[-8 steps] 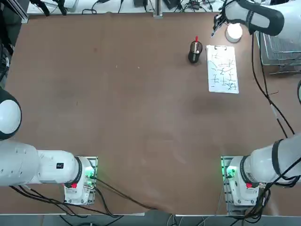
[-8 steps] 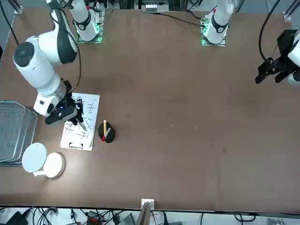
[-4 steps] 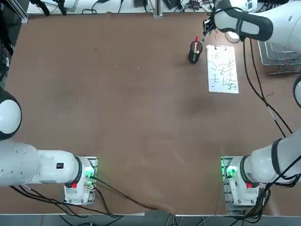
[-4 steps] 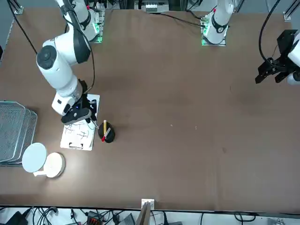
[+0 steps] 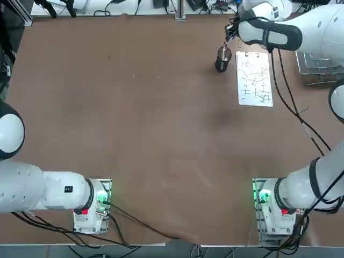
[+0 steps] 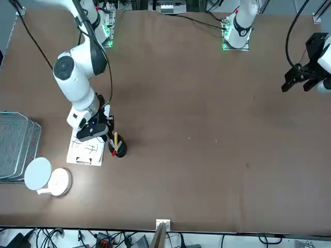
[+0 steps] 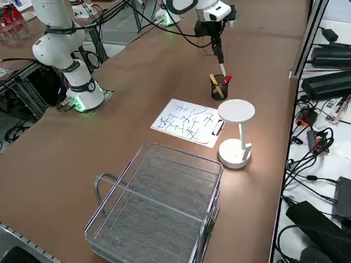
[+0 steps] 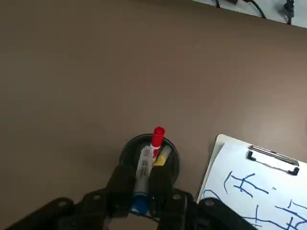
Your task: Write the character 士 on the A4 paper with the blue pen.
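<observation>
My right gripper (image 8: 140, 184) is shut on the blue pen (image 8: 143, 165), a thin white barrel with a blue end. It holds the pen upright just over the black pen cup (image 8: 129, 148), which contains a red-topped pen (image 8: 157, 136) and a yellow one. From the right side, the gripper (image 7: 215, 38) hangs above the cup (image 7: 219, 87) and the pen (image 7: 218, 55) points down, its tip a little above the rim. The A4 paper (image 5: 254, 79), covered in blue strokes and clipped at its far short edge (image 8: 272, 160), lies flat beside the cup.
A white desk lamp (image 7: 236, 131) stands next to the paper's clipped end. A wire mesh basket (image 7: 159, 203) sits at the table's right edge beyond the paper. Cables and equipment (image 7: 323, 82) lie off the table past the far edge.
My right arm has swung from over the lamp and the paper's clipped end across to above the pen cup, carrying the pen. The paper and cup have not moved.
</observation>
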`<act>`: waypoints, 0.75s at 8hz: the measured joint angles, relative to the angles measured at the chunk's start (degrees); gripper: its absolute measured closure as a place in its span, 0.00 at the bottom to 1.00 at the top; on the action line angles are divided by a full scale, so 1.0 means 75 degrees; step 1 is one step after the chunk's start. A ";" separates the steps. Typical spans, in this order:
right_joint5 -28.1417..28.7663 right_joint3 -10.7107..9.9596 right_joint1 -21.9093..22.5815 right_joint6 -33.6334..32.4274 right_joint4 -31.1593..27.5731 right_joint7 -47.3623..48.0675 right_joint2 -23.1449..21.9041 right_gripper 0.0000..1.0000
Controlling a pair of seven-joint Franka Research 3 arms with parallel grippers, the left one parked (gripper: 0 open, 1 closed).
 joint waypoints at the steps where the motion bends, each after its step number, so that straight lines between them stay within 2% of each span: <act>1: -0.0037 0.0000 0.0029 0.0100 0.0002 0.0018 0.0101 0.79; 6: -0.0235 0.0000 0.0130 0.0538 0.0007 0.0026 0.0568 0.79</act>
